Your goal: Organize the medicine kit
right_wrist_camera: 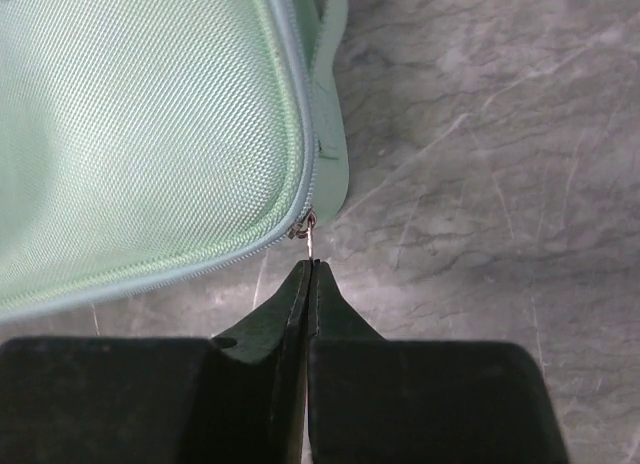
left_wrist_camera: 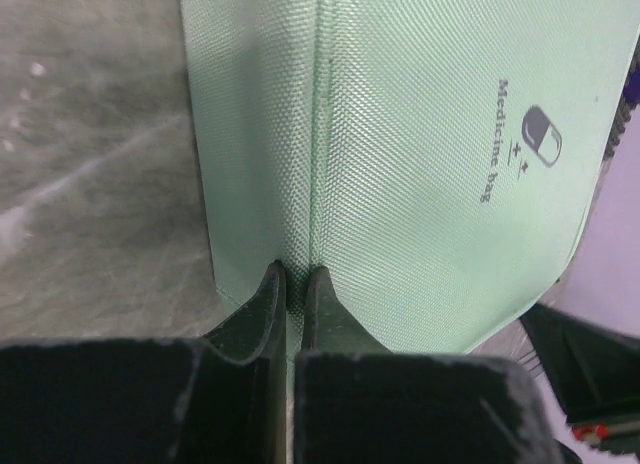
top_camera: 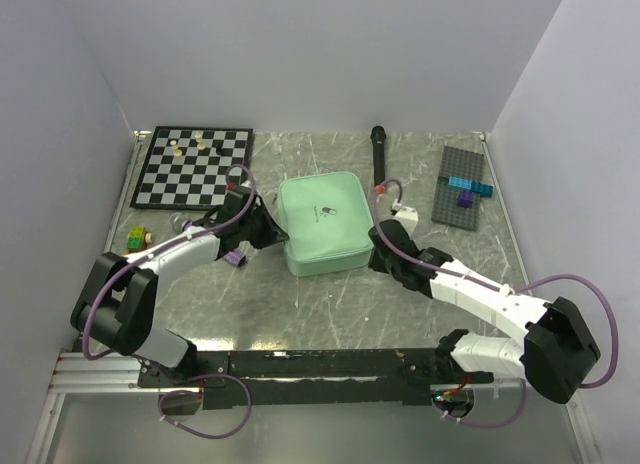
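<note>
From above, the medicine kit lies closed on the table between 2 arms. Left wrist view: the left gripper is clenched on its edge seam. Right wrist view: the right gripper pinches the zipper pull at its corner.

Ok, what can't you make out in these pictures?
Contents of the medicine kit: lid closed, all views.
Kinds of chess pieces on the chessboard: too small, top view.
End of the zipper pull: hidden between the right fingers, right wrist view.
How much kit edge the left fingers pinch: hidden between them, left wrist view.
</note>
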### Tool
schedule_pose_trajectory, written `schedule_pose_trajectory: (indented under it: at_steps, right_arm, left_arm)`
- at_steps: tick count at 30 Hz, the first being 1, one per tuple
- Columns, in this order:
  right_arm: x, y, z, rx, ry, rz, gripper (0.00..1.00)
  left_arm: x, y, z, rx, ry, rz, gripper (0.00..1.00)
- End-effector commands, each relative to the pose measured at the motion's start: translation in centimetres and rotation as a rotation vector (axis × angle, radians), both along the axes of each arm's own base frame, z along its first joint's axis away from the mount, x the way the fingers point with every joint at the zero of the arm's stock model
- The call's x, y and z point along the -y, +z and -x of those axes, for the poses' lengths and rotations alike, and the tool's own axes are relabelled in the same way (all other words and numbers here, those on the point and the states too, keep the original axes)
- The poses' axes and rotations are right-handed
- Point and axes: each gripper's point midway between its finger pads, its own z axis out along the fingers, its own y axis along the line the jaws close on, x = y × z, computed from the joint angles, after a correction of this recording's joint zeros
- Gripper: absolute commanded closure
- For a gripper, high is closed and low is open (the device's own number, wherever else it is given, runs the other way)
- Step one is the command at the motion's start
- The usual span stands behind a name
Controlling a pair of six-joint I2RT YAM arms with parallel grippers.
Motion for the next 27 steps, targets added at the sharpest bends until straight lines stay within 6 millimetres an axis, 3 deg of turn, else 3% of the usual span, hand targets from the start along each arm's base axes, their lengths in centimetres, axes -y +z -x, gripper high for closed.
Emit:
schedule_pose_trajectory:
  at_steps: [1,5,7,12,13,14,16,19,23,25,27]
  right_arm:
    - [0.7,0.0,1.4,0.044,0.092,0.233,1.00]
    - [-2.8,0.4,2.8,0.064,0.222,0.355,1.00]
    - [-5.0,0.5,3.6,0.068,0.293,0.386,1.00]
    - [-11.5,0.5,4.8,0.077,0.470,0.384,1.00]
    - [-12.5,0.7,4.8,0.080,0.491,0.382,1.00]
    - [-13.3,0.8,4.7,0.080,0.505,0.386,1.00]
    - [-14.1,1.0,4.4,0.086,0.516,0.389,1.00]
    - [-14.4,1.3,4.2,0.109,0.531,0.370,1.00]
    - [-14.7,1.4,4.3,0.120,0.558,0.357,1.00]
    - [-14.6,1.3,4.2,0.126,0.563,0.360,1.00]
    - [-14.5,1.3,4.3,0.122,0.562,0.365,1.00]
  left_arm:
    - [-7.1,-3.0,-1.8,-0.034,0.155,-0.196,0.99]
    - [-8.7,-1.6,-4.8,-0.026,0.201,-0.172,0.99]
    - [-9.3,0.1,-7.1,0.009,0.218,-0.158,0.99]
    - [-9.5,2.8,-11.8,0.058,0.197,-0.148,0.98]
    - [-9.5,3.9,-12.3,0.072,0.198,-0.134,0.91]
    - [-9.8,4.7,-12.4,0.084,0.204,-0.128,0.78]
    - [-10.5,6.9,-11.5,0.128,0.231,-0.125,0.54]
    - [-9.6,9.8,-8.3,0.190,0.217,-0.048,0.34]
    - [-4.3,9.0,-2.4,0.188,0.131,0.026,0.28]
    - [-0.7,7.6,0.9,0.175,0.066,0.092,0.25]
    - [1.2,6.4,2.8,0.150,0.046,0.135,0.24]
